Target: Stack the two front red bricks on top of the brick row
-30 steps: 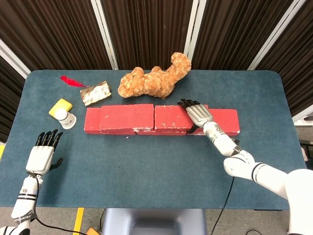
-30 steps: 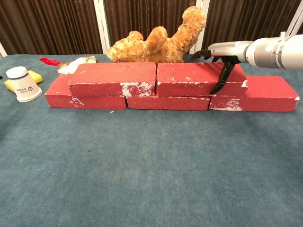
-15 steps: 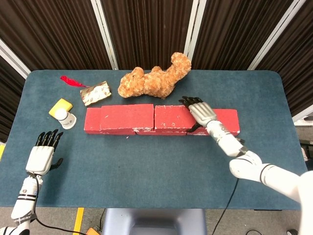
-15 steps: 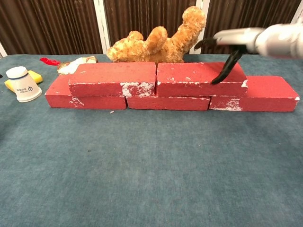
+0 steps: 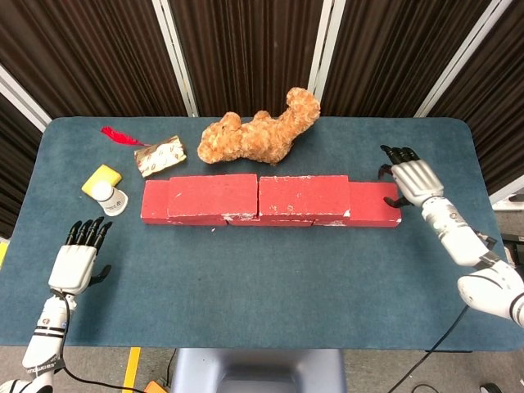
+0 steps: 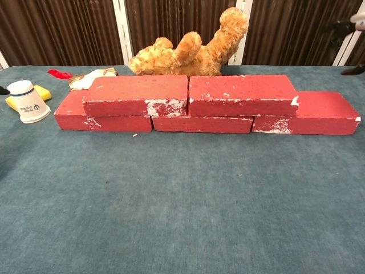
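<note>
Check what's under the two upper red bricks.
The two upper red bricks rest on a bottom row of three red bricks; their front faces and outer ends show. The middle brick's top is covered.

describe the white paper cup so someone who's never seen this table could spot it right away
Start at the long row of red bricks across the table's middle and go to its left end. Just beyond stands the white paper cup, upside down against a yellow sponge. It is the only cup there.

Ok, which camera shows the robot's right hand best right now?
The head view: the right hand shows whole, fingers apart, holding nothing, beside the right end of the red brick row. The chest view catches only dark fingertips at its top right edge.
</note>
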{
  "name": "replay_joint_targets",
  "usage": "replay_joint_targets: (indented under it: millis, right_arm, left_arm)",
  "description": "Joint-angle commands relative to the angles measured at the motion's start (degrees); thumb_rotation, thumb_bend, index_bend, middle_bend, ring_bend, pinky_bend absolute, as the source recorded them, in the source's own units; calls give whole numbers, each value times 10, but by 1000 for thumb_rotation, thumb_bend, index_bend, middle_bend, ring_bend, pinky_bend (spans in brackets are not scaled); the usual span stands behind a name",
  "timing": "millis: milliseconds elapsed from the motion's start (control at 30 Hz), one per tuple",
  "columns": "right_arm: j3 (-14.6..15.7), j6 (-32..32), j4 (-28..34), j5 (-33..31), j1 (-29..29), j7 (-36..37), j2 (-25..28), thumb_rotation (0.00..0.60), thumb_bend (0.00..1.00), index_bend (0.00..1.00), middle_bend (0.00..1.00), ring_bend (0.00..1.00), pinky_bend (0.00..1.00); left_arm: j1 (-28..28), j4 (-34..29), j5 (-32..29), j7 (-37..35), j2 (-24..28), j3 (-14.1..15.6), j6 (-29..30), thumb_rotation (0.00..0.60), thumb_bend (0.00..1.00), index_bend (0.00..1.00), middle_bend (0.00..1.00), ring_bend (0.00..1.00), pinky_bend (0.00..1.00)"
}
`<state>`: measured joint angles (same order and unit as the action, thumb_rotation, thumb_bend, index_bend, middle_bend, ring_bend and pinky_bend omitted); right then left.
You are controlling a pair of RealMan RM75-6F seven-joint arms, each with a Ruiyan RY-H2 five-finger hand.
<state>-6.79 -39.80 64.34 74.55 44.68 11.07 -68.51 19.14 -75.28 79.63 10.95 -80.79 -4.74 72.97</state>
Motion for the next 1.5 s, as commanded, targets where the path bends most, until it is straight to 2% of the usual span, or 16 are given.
replay_joint_targets:
  millis: [33,267,400,567,1000,1267,1367,1500]
  right_arm:
    - [6,18,-49,4,1,22,-45,600,403,592,0,0,138]
    - [5,33,-110,13,18,23,-105,600,403,579,0,0,130]
    - [-1,39,-120,14,25,36,-123,600,403,573,0,0,91]
    - [-7,50,-131,10,35,39,-139,600,403,574,0,0,89]
    - [-21,62,-138,-3,54,19,-169,600,403,559,0,0,89]
    - [-17,58,-123,-5,46,2,-156,600,403,527,0,0,89]
    - [-14,52,-108,-8,37,-4,-137,600,403,484,0,0,88]
    - [-16,2,-50,-11,2,-8,-93,600,403,237,0,0,77]
  left_arm:
    - [2,1,1,0,-3,1,-3,600,274,0,0,0,0]
    - [3,7,-6,0,-4,-1,-10,600,276,0,0,0,0]
    - [3,10,-8,-2,-3,-2,-11,600,275,0,0,0,0]
    - [5,18,-16,-3,-4,-3,-20,600,274,0,0,0,0]
    - [5,25,-25,-10,-4,-7,-25,600,273,0,0,0,0]
    - [5,26,-28,-12,-1,-7,-29,600,274,0,0,0,0]
    - [4,23,-27,-11,0,-7,-25,600,273,0,0,0,0]
    - [2,18,-24,-9,3,-8,-16,600,273,0,0,0,0]
